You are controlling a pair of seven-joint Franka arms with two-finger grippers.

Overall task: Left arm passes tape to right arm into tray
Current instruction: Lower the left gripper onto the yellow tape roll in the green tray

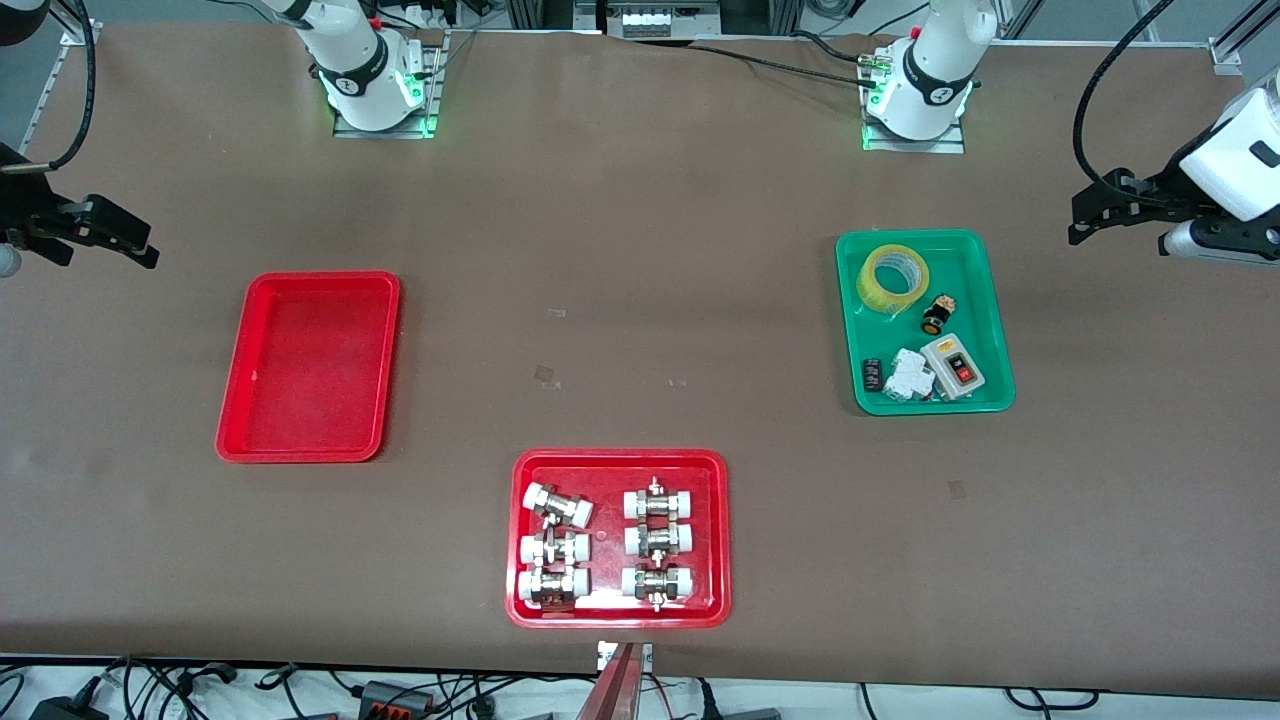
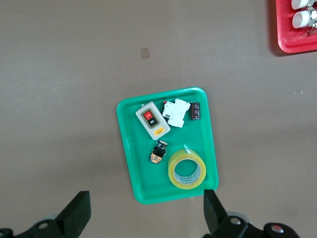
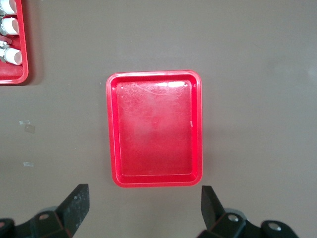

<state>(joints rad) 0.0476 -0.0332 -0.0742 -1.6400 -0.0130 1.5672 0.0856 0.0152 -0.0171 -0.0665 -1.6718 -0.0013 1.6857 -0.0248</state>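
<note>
The tape (image 1: 893, 276), a yellowish roll with a pale core, lies flat in the green tray (image 1: 978, 275) toward the left arm's end of the table. It also shows in the left wrist view (image 2: 186, 171). My left gripper (image 1: 1085, 218) hangs open and empty in the air, over the table beside the green tray (image 2: 138, 168); in its wrist view the gripper (image 2: 146, 210) has its jaws wide apart. The plain red tray (image 1: 310, 365) lies empty toward the right arm's end. My right gripper (image 1: 140, 240) is open and empty, up over the table beside that tray (image 3: 156, 129); its own view shows the gripper (image 3: 142, 201) spread wide.
A second red tray (image 1: 618, 612) with several metal-and-white pipe fittings lies nearest the front camera, mid-table. The green tray also holds a grey switch box (image 1: 953, 366), a black push button (image 1: 936, 316) and a white breaker (image 1: 910, 378).
</note>
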